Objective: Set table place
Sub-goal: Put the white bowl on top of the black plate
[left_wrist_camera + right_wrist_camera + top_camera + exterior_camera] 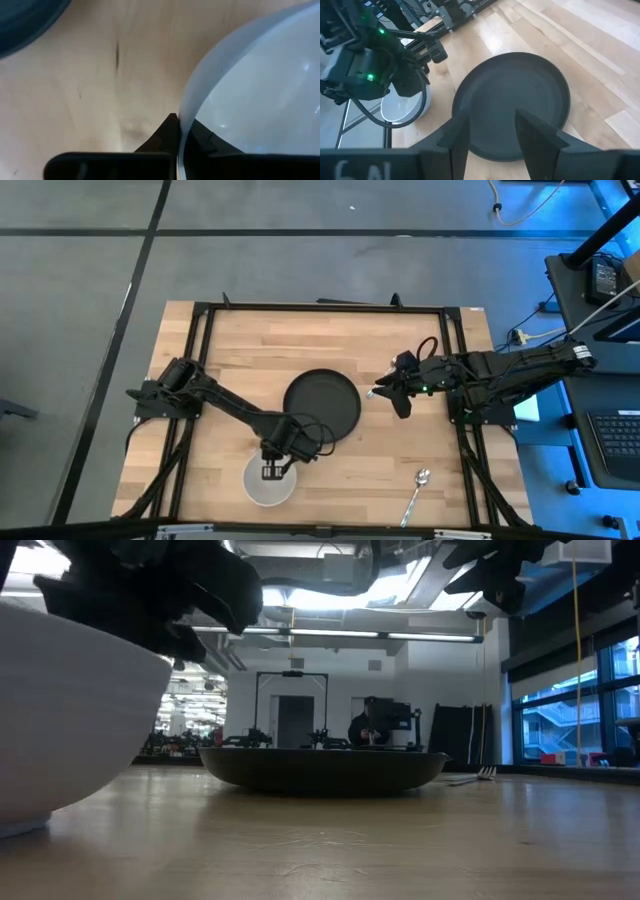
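Observation:
A white bowl (268, 483) stands on the light wood table (230, 350) near its near edge; it fills the left of the low view (60, 720). My left gripper (272, 470) is over the bowl's far rim and shut on it. A black plate (321, 402) lies flat at the table's middle. My right gripper (380, 392) hovers open and empty just past the plate's right edge; in the right wrist view (495, 135) its two fingers frame the plate (515, 100). My left gripper has the white bowl's rim (183, 120) between its two fingers, one finger (167, 132) outside the wall and the other (205, 141) inside the hollow. The fingers come from above, pointing down. The bowl stays upright, its foot (20, 825) on the table.
A metal spoon (417, 492) lies near the table's near right corner. The black frame rails (320, 307) run along the table's edges. Bare wood lies left of the plate and along the far side.

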Controlling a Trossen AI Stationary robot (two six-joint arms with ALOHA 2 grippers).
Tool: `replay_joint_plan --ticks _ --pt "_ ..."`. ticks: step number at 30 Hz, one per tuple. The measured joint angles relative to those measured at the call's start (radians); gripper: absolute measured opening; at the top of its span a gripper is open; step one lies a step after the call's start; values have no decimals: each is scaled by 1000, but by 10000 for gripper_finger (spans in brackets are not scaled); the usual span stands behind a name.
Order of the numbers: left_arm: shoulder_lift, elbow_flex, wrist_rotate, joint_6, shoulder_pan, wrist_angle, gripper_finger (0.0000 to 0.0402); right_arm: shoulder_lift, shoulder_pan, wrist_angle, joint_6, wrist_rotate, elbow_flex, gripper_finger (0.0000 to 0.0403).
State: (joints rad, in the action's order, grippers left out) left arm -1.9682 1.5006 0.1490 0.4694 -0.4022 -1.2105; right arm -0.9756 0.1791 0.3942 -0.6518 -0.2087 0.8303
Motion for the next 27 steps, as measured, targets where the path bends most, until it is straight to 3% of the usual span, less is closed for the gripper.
replay_joint_plan --ticks 6,12,19,27 --pt "-1 120 -31 -4 -17 -178 2 0 0 -1 2 -7 0 156" --pt "-1 313 -128 15 7 -352 2 0 0 0 1 -8 0 156" --pt "0 508 -240 29 132 -359 1 0 0 8 -83 -4 0 156" --pt "0 556 -244 31 319 -354 1 0 2 99 -95 27 -1 156"
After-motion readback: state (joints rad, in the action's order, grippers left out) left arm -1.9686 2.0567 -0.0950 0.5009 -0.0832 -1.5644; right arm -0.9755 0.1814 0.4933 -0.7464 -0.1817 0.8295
